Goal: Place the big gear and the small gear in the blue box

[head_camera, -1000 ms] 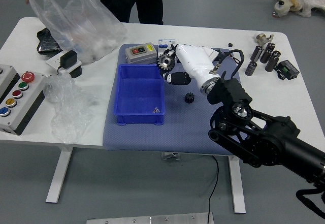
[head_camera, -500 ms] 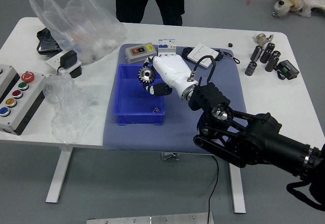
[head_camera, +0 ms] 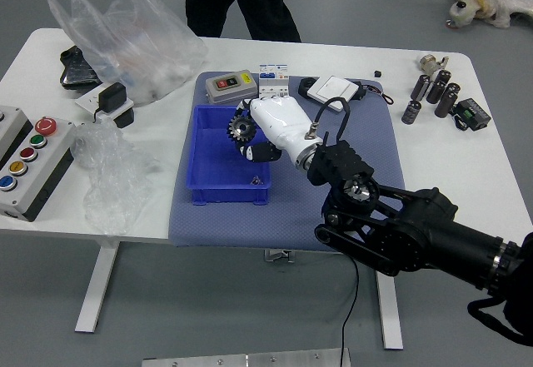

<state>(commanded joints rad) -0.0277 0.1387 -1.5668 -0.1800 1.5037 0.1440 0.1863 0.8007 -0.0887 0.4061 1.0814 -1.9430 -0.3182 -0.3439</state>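
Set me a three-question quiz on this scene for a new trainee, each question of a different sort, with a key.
1. Multiple choice: what does the right robot hand hold over the blue box?
A) a pair of scissors
B) a toothed gear
C) a drinking cup

2. True or false: a person stands at the table's far side.

3. Put these buttons of the control panel in order, from the far end toward the near end: blue button, green button, large red button, yellow button.

Key: 1 B; 2 true; 3 large red, green, yellow, blue.
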